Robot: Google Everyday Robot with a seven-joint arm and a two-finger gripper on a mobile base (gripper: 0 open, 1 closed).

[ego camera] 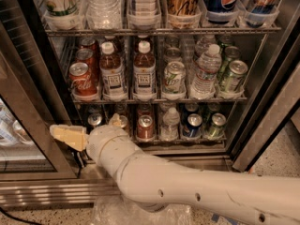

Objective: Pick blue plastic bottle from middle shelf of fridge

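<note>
The fridge (262,102) stands open in front of me, with wire racks of drinks. On the middle shelf (159,99) two brown-liquid bottles with white caps and dark blue-and-white labels stand side by side: one blue plastic bottle (112,71) and a second one (144,71) to its right. Red cola cans (83,81) are to their left; a green can (173,78) and a clear ribbed water bottle (205,71) are to their right. My gripper (69,137) is low at the left, below the middle shelf and by the door frame, apart from the bottles.
The glass door (28,125) hangs open at the left, close to the gripper. The bottom shelf holds short cans (145,125). The top shelf holds large bottles and cans (140,8). The fridge's right frame (267,125) slants down to the speckled floor.
</note>
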